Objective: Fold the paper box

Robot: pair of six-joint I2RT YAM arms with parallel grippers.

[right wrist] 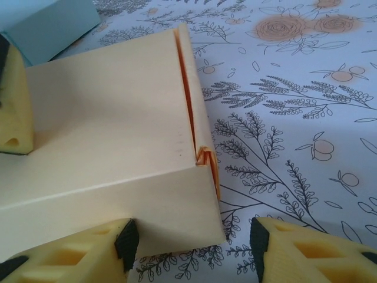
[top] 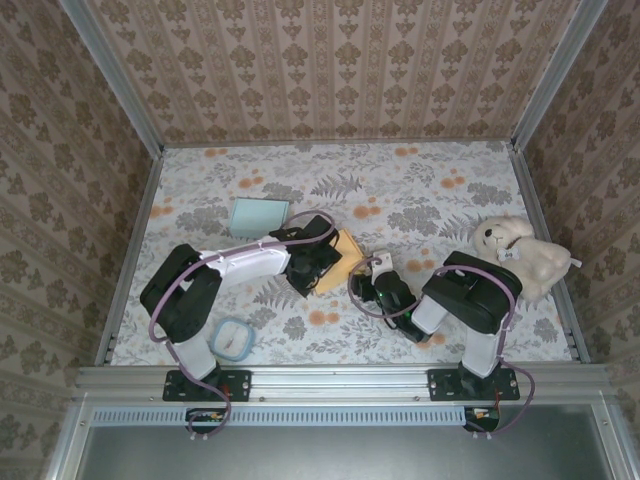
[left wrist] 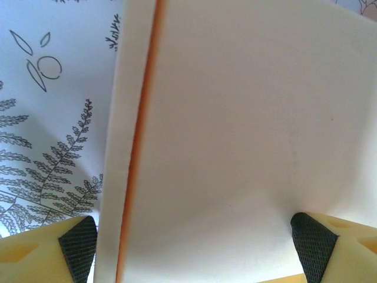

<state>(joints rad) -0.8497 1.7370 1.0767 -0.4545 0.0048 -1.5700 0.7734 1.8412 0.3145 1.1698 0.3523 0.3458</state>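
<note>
Cream box (right wrist: 112, 159) steadied in my wide left gripper (left wrist: 194, 247); right gripper (right wrist: 191, 239), jaws apart, at its corner.

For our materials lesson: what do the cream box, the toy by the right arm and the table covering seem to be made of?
Cream box: thin matte card or paper, likely; crisp fold lines and an orange layered edge show.
Toy: plush fabric, judging by its soft, rounded, fuzzy outline.
Table covering: smooth printed sheet with flowers and ferns, perhaps paper or vinyl; the look leaves it open.
</note>
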